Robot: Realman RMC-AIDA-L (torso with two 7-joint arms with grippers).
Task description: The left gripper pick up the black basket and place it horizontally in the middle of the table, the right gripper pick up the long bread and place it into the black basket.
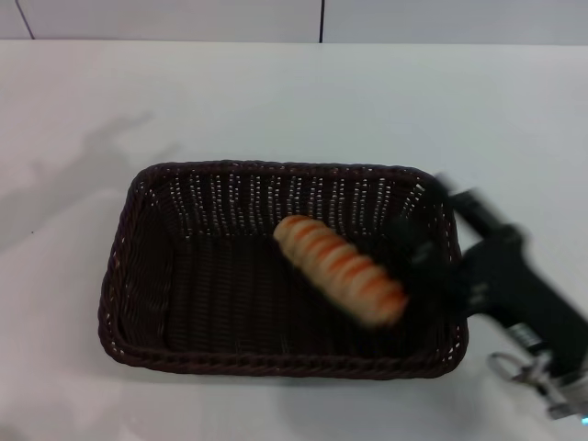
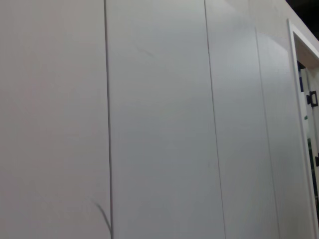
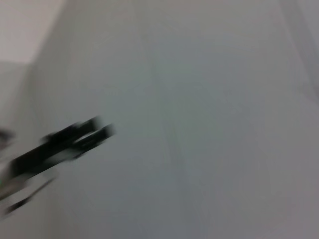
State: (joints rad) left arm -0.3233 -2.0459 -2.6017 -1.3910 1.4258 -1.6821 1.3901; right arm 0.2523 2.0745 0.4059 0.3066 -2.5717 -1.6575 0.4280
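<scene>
The black basket (image 1: 147, 276) lies lengthwise across the middle of the white table (image 1: 294, 101). The long bread (image 1: 340, 269), tan with orange stripes, sits slantwise in the basket's right half, and its near end is blurred. My right gripper (image 1: 418, 248) is blurred over the basket's right rim, close to the bread's near end. I cannot tell whether it touches the bread. The right wrist view shows only a wall and my blurred left gripper (image 3: 65, 142). My left gripper is out of the head view, and its wrist view shows only wall panels.
A white panelled wall (image 1: 184, 18) runs along the table's far edge. Bare tabletop lies to the left of the basket and behind it. The right arm (image 1: 533, 312) reaches in from the front right corner.
</scene>
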